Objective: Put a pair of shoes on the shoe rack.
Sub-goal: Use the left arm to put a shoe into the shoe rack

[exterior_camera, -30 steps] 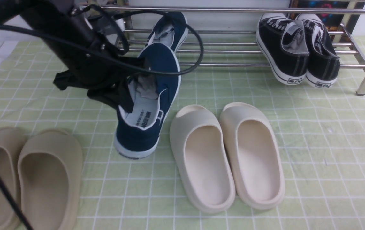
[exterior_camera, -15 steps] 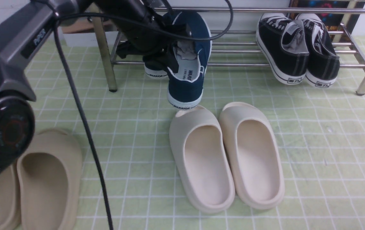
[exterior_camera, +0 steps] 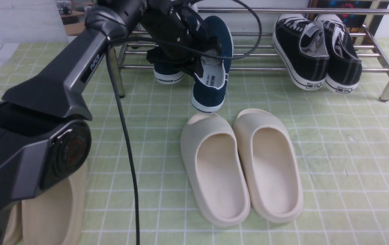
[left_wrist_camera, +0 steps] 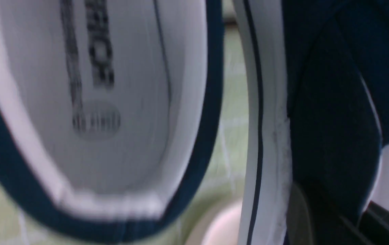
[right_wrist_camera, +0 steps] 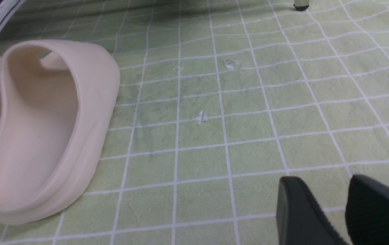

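The left pincer (exterior_camera: 194,64) gripped a navy shoe (exterior_camera: 211,92), heel hanging low, toe at the rack (exterior_camera: 265,69) beside its mate (exterior_camera: 167,75); the right pincer (right_wrist_camera: 330,192) stood narrowly parted, empty.

Left arm (exterior_camera: 78,71): stretched long from the near left, reaching forward toward the far middle.
Left gripper (exterior_camera: 194,66): pointed down and forward, clamped on the side wall of a navy shoe (exterior_camera: 214,78).
Right arm: not seen from the front.
Right gripper (right_wrist_camera: 343,187): black fingers (right_wrist_camera: 303,211) slightly apart, gripping nothing.

Grid mat (exterior_camera: 334,153) w/ cream slides (exterior_camera: 242,160)
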`<state>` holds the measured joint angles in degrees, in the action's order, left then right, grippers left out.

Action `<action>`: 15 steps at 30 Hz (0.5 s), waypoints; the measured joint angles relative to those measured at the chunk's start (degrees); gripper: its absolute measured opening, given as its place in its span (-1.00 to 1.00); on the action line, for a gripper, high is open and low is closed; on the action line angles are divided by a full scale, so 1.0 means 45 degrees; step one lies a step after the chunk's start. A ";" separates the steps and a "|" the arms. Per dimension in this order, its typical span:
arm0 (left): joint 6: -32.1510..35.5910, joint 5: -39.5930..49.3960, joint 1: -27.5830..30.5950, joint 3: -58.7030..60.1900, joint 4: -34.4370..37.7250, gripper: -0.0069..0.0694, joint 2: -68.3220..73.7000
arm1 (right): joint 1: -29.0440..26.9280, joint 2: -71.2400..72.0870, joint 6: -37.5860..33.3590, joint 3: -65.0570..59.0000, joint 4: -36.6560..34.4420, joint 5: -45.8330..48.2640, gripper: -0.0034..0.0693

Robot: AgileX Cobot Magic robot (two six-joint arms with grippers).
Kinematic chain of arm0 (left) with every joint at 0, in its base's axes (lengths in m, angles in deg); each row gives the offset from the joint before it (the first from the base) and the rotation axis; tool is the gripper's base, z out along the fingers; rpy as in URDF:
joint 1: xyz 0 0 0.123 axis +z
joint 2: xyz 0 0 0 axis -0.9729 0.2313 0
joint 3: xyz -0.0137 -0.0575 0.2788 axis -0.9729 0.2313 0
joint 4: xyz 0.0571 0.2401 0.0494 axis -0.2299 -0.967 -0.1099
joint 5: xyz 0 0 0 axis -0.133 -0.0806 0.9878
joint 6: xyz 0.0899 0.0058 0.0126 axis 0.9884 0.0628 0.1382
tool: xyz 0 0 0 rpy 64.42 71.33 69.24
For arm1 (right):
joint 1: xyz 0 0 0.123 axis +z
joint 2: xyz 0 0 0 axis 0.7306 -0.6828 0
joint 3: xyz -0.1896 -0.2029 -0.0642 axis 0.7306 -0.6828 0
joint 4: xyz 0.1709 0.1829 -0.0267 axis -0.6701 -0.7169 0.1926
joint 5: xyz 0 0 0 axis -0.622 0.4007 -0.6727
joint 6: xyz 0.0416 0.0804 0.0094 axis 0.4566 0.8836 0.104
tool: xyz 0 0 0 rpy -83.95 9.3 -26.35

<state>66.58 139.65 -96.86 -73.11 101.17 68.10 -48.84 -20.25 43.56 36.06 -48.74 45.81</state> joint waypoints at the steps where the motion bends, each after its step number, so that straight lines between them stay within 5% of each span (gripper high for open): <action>1: 0.0000 -0.0516 0.0000 -0.0043 0.0029 -0.82 0.0000 | 0.0000 0.0000 0.0000 0.0000 0.0000 0.0000 -0.23; 11: 0.0236 -0.2272 -0.0044 -0.0055 0.0132 -0.82 0.0353 | 0.0000 0.0000 0.0000 0.0000 0.0000 0.0000 -0.23; 15: 0.0252 -0.2813 -0.0044 -0.0055 0.0132 -0.66 0.0407 | 0.0000 0.0000 0.0000 0.0000 0.0000 0.0000 -0.23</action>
<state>67.71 127.00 -97.06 -73.36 101.76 69.93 -48.84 -20.25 43.56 36.06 -48.74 45.81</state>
